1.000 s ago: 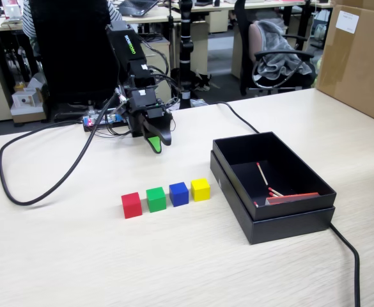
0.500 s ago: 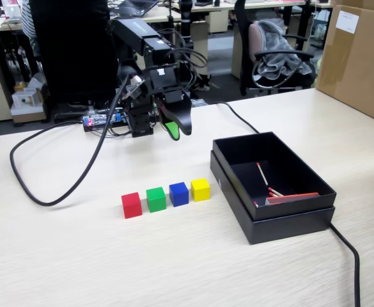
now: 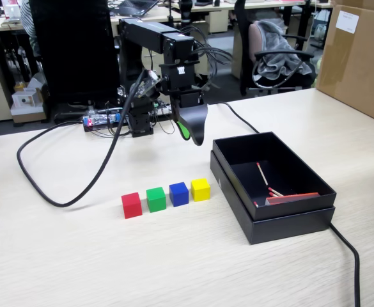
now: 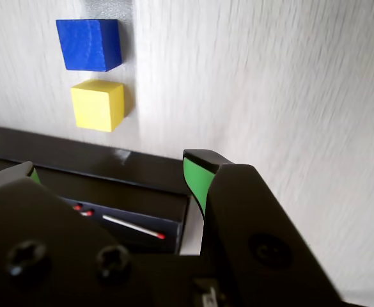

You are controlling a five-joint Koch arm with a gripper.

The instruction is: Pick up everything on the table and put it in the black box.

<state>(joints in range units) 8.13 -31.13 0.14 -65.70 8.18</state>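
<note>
The gripper (image 3: 193, 134) hangs above the table (image 3: 78, 256), jaws parted and holding nothing, just left of the black box's (image 3: 282, 220) far corner. Nearer, a row lies on the table: red cube (image 3: 131, 205), green cube (image 3: 156, 199), blue cube (image 3: 179, 193), yellow cube (image 3: 201, 189).

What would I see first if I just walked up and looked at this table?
Most likely the row of little bright cubes on the pale table: red cube, green cube, blue cube, yellow cube, side by side. To their right in the fixed view sits a black box with matchsticks inside. Above the table behind the cubes hangs the black arm's gripper, its jaws open in the wrist view, holding nothing.
</note>
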